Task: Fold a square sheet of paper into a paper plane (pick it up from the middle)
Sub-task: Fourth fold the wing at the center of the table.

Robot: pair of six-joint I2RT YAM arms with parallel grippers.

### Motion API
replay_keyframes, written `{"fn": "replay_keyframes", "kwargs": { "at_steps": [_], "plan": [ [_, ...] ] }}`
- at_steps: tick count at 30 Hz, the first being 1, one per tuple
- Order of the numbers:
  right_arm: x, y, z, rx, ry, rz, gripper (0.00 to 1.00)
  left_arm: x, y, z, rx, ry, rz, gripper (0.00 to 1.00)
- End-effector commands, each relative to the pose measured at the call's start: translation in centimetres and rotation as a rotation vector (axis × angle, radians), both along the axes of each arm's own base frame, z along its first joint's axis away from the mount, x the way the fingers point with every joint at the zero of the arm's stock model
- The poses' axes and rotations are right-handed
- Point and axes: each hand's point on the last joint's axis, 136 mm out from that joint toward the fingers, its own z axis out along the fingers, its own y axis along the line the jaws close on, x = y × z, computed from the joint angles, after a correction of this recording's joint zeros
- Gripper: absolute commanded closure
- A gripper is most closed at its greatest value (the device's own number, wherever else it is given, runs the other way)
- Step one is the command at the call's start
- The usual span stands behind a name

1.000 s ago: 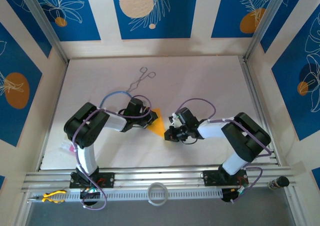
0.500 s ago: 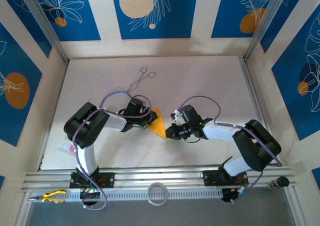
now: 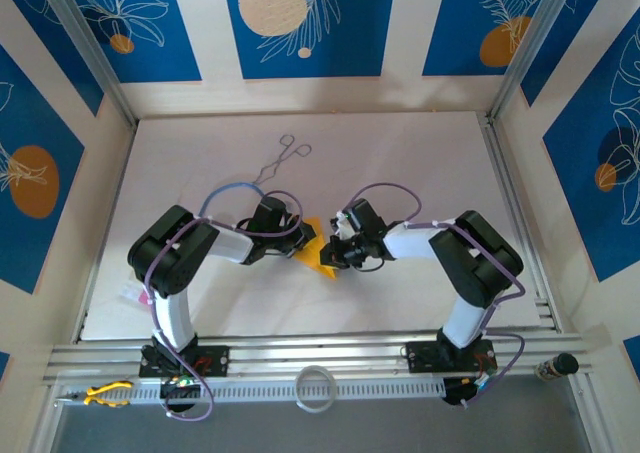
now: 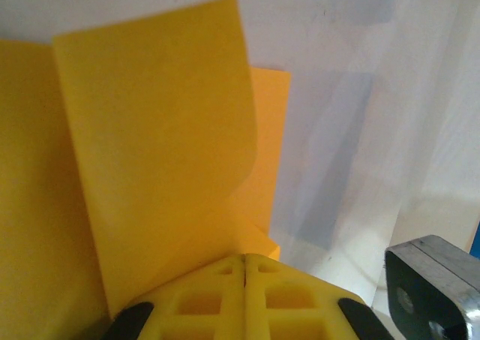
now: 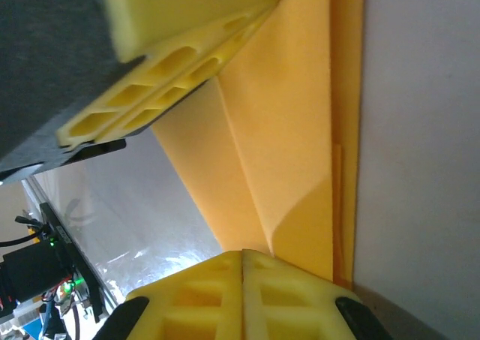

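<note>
Paper (image 3: pixel 312 254): orange-yellow and partly folded. It lies on the bench (image 3: pixel 420 163) a little below the centre of the top view, between the two pincers.
Folds: in the left wrist view a wide flap (image 4: pixel 150 130) rises over the left and middle of the frame, and another layer shows behind it on the right. In the right wrist view long layers (image 5: pixel 289 145) run from the top to the bottom, with a slanted crease low in the frame.
Left pincer (image 3: pixel 303 241): the yellow fingers (image 4: pixel 210 295) are pressed together and their tips touch the paper at its left side. I cannot tell if a layer is nipped between them.
Right pincer (image 3: pixel 330 258): the fingers (image 5: pixel 202 291) are also together, with their tips on the paper's right side. I cannot tell if they nip it.
Pincers to each other: near, with the paper between them.
Scissors-like tool (image 3: pixel 283 159): metal, lying on the bench in the upper middle of the top view, well apart from the paper.
Pink slip (image 3: pixel 143 297): at the bench's left edge, beside the left arm.
</note>
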Motion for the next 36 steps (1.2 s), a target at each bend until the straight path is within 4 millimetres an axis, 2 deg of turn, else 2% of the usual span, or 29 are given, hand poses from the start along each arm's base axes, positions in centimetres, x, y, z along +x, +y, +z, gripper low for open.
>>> {"fn": "replay_keyframes", "kwargs": {
  "at_steps": [1,9,15,20,24,29,32,36],
  "plan": [
    [-0.3,-0.6,-1.2,-0.033,0.042,-0.014,0.93,-1.4,1.7,-2.7,0.095,0.083,0.012,0.93],
    [-2.4,-2.2,-2.9,-0.044,0.09,-0.034,0.94,-1.0,1.3,-1.7,0.101,0.055,-0.011,0.92],
    [-2.5,-3.0,-3.1,-0.034,0.106,-0.047,0.96,0.0,0.0,1.5,0.071,-0.039,-0.081,0.84],
    [-2.1,-3.2,-3.0,-0.027,0.108,-0.056,0.97,-0.7,-0.4,3.3,0.069,-0.073,-0.145,0.83],
    [-1.9,-3.4,-3.0,-0.031,0.111,-0.062,0.98,-2.6,-0.3,2.8,0.092,-0.044,-0.194,0.87],
    [-1.9,-3.4,-3.2,-0.033,0.121,-0.066,0.98,-4.3,-1.5,1.9,0.07,-0.006,-0.251,0.88],
    [-2.0,-3.4,-3.3,-0.036,0.124,-0.064,0.98,-4.6,-1.8,1.3,0.064,0.002,-0.26,0.87],
    [-2.1,-3.5,-3.5,-0.045,0.126,-0.06,0.98,-3.8,-2.2,1.2,0.06,-0.009,-0.248,0.84]
  ]
}}
